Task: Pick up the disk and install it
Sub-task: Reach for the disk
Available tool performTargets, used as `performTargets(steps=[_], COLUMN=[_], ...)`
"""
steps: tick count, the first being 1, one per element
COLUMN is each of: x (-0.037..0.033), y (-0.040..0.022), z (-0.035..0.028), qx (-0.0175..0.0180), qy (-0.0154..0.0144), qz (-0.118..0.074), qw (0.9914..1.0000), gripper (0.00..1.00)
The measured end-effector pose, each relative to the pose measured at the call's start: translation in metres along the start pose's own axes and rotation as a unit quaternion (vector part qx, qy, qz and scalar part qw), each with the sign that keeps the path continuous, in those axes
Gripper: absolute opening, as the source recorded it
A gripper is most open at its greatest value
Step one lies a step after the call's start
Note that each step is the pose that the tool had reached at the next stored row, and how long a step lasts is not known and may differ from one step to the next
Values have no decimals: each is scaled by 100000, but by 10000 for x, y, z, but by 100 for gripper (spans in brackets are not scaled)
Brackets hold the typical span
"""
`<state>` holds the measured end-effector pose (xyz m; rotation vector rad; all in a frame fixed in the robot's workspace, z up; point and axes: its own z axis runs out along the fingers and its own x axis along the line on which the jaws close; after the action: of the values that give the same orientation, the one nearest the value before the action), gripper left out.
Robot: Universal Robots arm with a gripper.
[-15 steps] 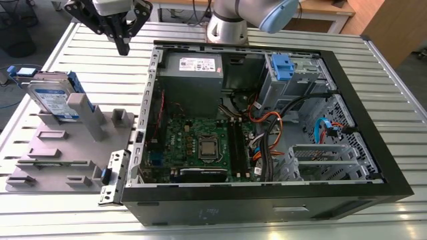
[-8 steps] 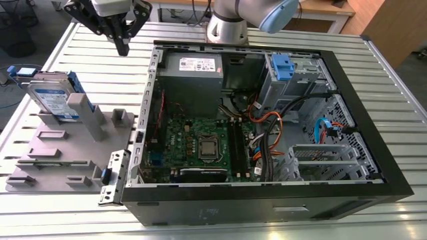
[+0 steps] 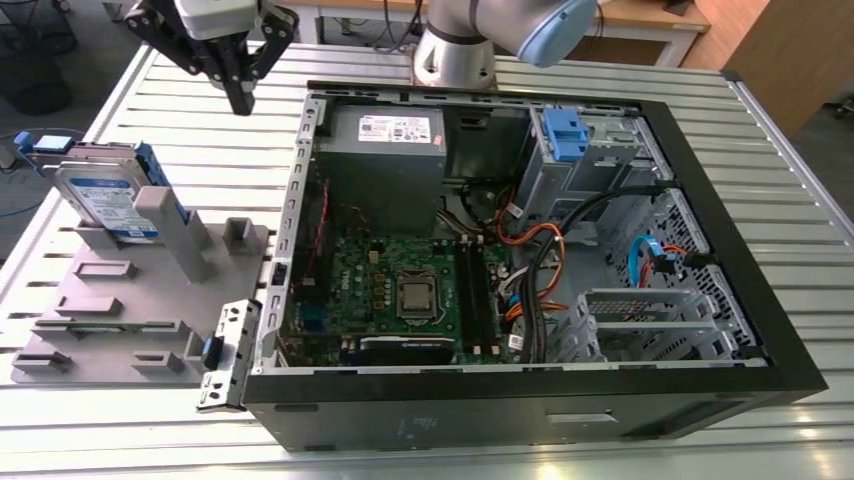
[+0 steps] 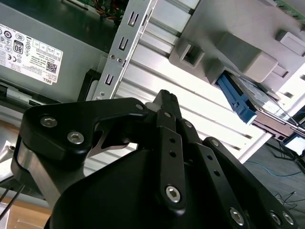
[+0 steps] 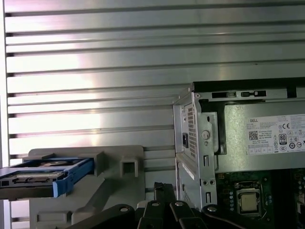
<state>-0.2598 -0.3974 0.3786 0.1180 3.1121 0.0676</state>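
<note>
1. While the gripper (image 3: 240, 100) hangs over the counter (image 3: 174, 130) with its fingers clenched together on nothing, the disk (image 3: 114, 195) stands on edge in a grey holder (image 3: 94, 300) at the exterior view's left. It is near the gripper but apart from it, and outside the open case (image 3: 534, 425).
2. I judge the step in hand to be the reach for the pick-up. Nothing of the install shows as done.
3. To do it well, the fingers should part before they descend, wide enough to pass both flat faces of the disk.
4. The gripper should sit over the disk's upper edge and square to its faces, so that it closes on metal rather than on the blue rails (image 3: 147, 165).
5. The lift should follow the line of the holder's slot, since a tilted pull could jam the disk against the holder's posts.
6. The exterior view gives the whole layout: gripper, holder and case together, and the disk's labelled face.
7. The first wrist view shows the disk (image 5: 40, 176) edge-on and seated in the holder (image 5: 119, 167). The case corner and power supply (image 5: 267, 138) are beside it.
8. The second wrist view shows the gripper (image 4: 165, 98) close up, fingers pressed together. It also shows the disk's (image 4: 233, 98) blue rail tucked against a holder (image 4: 228, 43) block.
</note>
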Motion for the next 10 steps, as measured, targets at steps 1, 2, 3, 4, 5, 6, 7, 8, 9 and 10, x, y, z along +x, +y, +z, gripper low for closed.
performTargets(steps=[1, 2, 3, 4, 5, 6, 7, 8, 9, 10], x=[14, 30, 48, 64, 83, 102, 122, 143, 165, 187], y=[-1, -3, -4, -6, -7, -9, -11, -12, -14, -16], z=[4, 8, 13, 16, 21, 25, 28, 32, 35, 38], qx=[0, 1, -2, -1, -2, -4, -1, 1, 0, -3], qy=[1, 3, -2, -1, -1, -2, 2, 2, 3, -3], qz=[1, 3, 2, 4, 3, 3, -2, -1, -1, -4], qw=[100000, 100000, 100000, 100000, 100000, 100000, 100000, 100000, 100000, 100000], gripper=[11, 11, 11, 11, 11, 11, 11, 11, 11, 11])
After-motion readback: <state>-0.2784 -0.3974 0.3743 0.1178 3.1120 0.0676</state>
